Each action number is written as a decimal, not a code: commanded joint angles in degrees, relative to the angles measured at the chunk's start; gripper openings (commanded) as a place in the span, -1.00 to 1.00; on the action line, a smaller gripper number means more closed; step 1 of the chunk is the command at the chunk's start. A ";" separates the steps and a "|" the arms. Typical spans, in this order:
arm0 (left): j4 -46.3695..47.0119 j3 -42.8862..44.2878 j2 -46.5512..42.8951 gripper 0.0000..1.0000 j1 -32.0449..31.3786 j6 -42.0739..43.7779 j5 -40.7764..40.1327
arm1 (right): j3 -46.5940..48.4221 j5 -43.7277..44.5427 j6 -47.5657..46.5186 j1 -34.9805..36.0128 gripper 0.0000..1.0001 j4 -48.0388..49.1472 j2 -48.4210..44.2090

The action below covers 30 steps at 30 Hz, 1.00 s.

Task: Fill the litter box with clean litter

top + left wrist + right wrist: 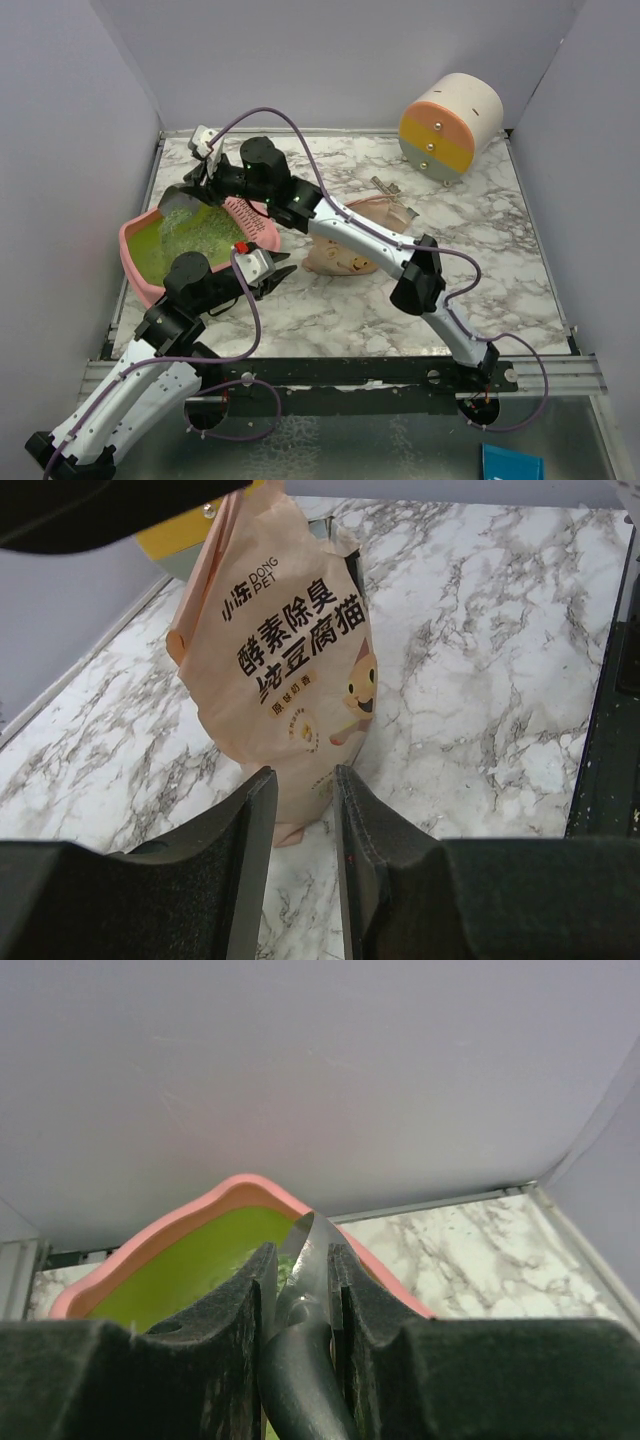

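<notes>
The pink litter box (138, 262) with its yellow-green inside sits at the left. Pale litter granules (205, 232) lie scattered in it. Its slotted rim piece (250, 220) is on the right side. My right gripper (205, 172) reaches over the box's far end, shut on a grey metal scoop (182, 200). In the right wrist view the scoop (314, 1245) sits between the fingers, above the box (150, 1245). The tan pouch (350, 255) lies on the table right of the box. My left gripper (283, 272) is open and empty, close to the pouch (290, 660).
The round cream-orange-yellow drawer unit (450, 125) stands at the back right. A small grey metal piece (387, 187) lies at the pouch's far end. Grey walls close in the left, back and right sides. The right arm stretches diagonally over the table's middle.
</notes>
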 commanded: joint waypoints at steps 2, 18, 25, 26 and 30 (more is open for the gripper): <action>0.62 0.51 -0.60 -0.33 0.09 -1.24 -0.15 | -2.24 9.39 -11.56 2.02 -0.98 3.63 -7.06; 4.50 1.87 1.73 0.19 0.09 -3.63 -3.47 | -17.84 26.72 -25.63 3.93 -0.98 15.74 -17.19; 10.84 3.09 3.98 0.20 0.09 -4.65 -6.07 | -31.47 20.82 -7.78 -10.59 -0.98 16.54 -31.72; 11.96 3.38 4.47 0.20 0.09 -4.90 -6.35 | -34.17 19.54 -5.58 -13.46 -0.98 17.47 -34.23; 16.16 5.05 8.01 0.21 0.09 -5.13 -7.17 | -41.90 13.30 4.38 -25.58 -0.98 16.93 -42.42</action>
